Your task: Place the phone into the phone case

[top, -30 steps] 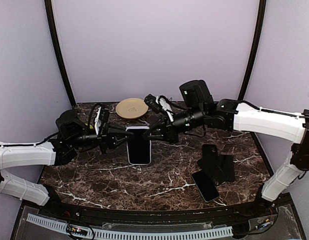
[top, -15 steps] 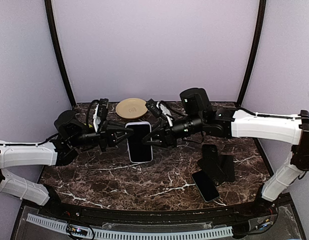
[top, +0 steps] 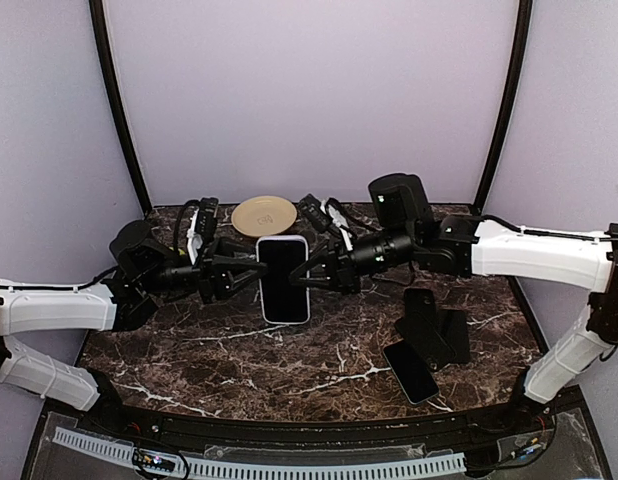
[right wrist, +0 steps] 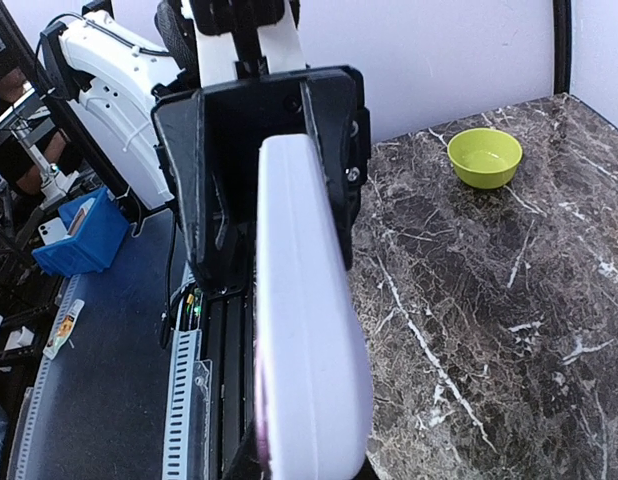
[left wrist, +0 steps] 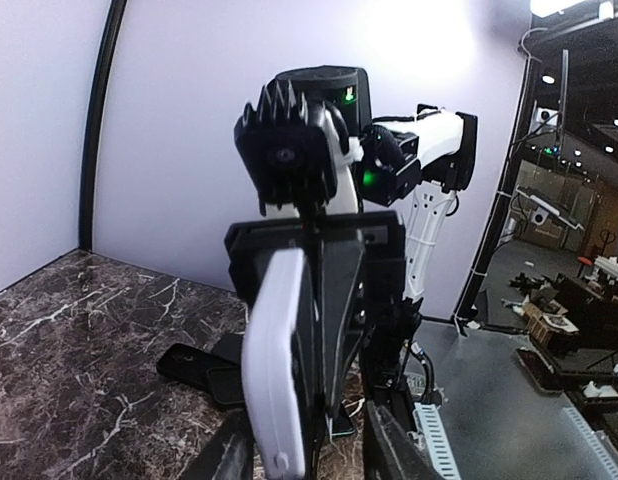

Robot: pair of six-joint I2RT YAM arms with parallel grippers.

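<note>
Seating the handset fully in its shell is, as I judge it, the step in hand. Above the dark veined marble table (top: 189, 350), the black-screened phone (top: 282, 282) is held upright in the air between the two arms. The pale rim round it I take for the white phone case (left wrist: 274, 385). The right gripper (top: 316, 282) is clamped on the right edge and carries the load. The left gripper (top: 242, 283) sits at the left edge with its jaws parted, and the left wrist view shows a gap beside the case.

To do this well, the right should keep a firm, level hold. The left should close across face and back near a corner and press until the rim lies flush. It should squeeze the edge rather than the screen, and only one side should let go at a time.

Whether every corner is snapped home cannot be told, because both wrist views give only the case's side. The case also covers the right fingertips in their own view. Farther off stand a black angled stand (top: 434, 325), a second dark phone (top: 409, 370) lying beside it, and a round tan plate (top: 264, 215).
</note>
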